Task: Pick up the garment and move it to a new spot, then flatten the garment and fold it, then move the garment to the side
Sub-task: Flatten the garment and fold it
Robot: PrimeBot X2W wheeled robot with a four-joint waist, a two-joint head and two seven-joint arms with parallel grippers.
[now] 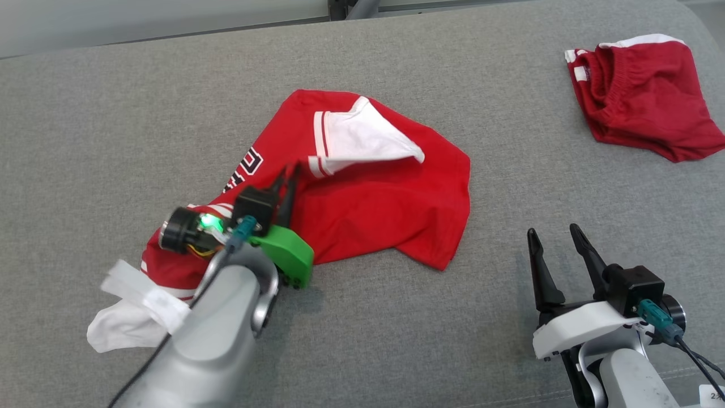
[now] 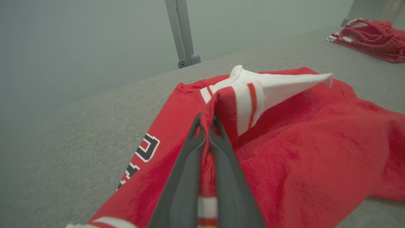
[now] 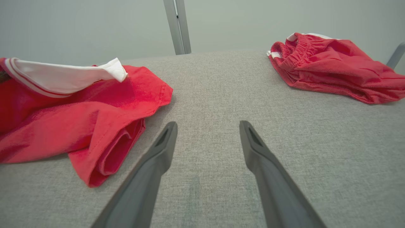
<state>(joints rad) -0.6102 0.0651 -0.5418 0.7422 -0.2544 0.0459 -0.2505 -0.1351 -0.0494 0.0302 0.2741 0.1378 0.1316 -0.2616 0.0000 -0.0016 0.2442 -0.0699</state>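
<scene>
A crumpled red garment [image 1: 374, 209] with white striped sleeves and dark lettering lies in the middle of the grey surface. My left gripper [image 1: 289, 178] is shut on a pinched fold of its red cloth beside the white sleeve [image 1: 362, 139]; the left wrist view shows the cloth squeezed between the two dark fingers [image 2: 190, 164] of that gripper [image 2: 207, 122], on the garment [image 2: 316, 142]. My right gripper [image 1: 558, 238] stands open at the lower right, apart from the garment. In the right wrist view its gripper [image 3: 207, 126] has bare grey fabric between its fingers, with the garment [image 3: 79, 126] to its left.
A second red garment [image 1: 645, 96] with an elastic waistband lies bunched at the far right; it is also in the right wrist view [image 3: 332, 66] and the left wrist view [image 2: 370, 38]. A grey metal post [image 3: 177, 27] rises behind the padded surface [image 1: 141, 113].
</scene>
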